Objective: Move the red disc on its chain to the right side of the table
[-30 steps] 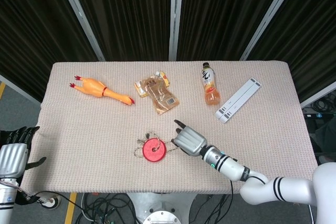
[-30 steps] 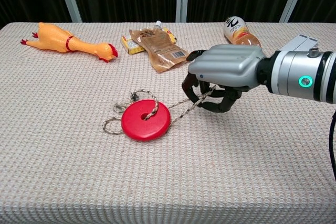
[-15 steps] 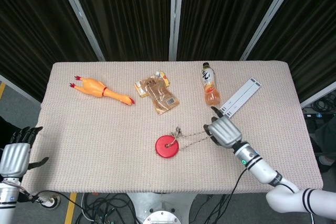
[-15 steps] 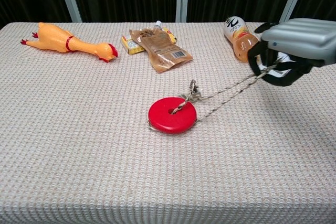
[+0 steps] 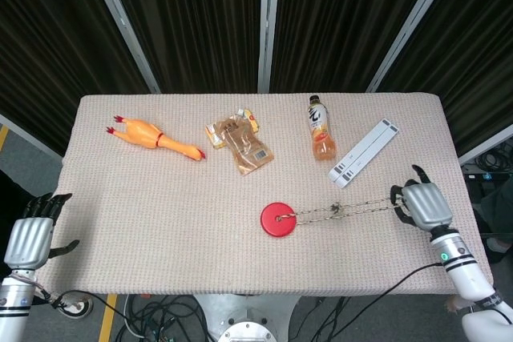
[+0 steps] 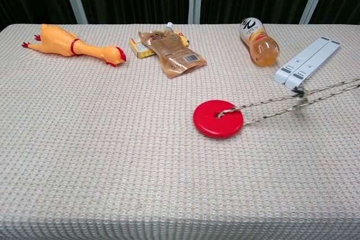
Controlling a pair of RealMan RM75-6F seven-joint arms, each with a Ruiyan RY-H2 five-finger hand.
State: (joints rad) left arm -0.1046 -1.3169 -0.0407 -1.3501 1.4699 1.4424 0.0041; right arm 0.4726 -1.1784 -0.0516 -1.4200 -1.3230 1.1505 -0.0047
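The red disc (image 5: 278,219) (image 6: 218,118) lies flat near the table's middle, slightly right of centre. Its chain (image 5: 345,210) (image 6: 292,98) runs taut from the disc's hole toward the right. My right hand (image 5: 422,204) grips the far end of the chain near the table's right edge; the chest view does not show this hand. My left hand (image 5: 30,234) hangs off the table's left side, fingers apart, holding nothing.
A rubber chicken (image 5: 154,138) lies at the back left. A brown pouch (image 5: 240,144) sits at the back centre. An orange drink bottle (image 5: 321,127) lies beside a white bar (image 5: 363,152), which is just behind the chain. The table's right edge (image 5: 461,198) is close to my right hand.
My right hand has pulled the chain rightward, leaving the chest view. The red disc slid to the right across the table and the chain stretched out straight. The left hand stayed put.
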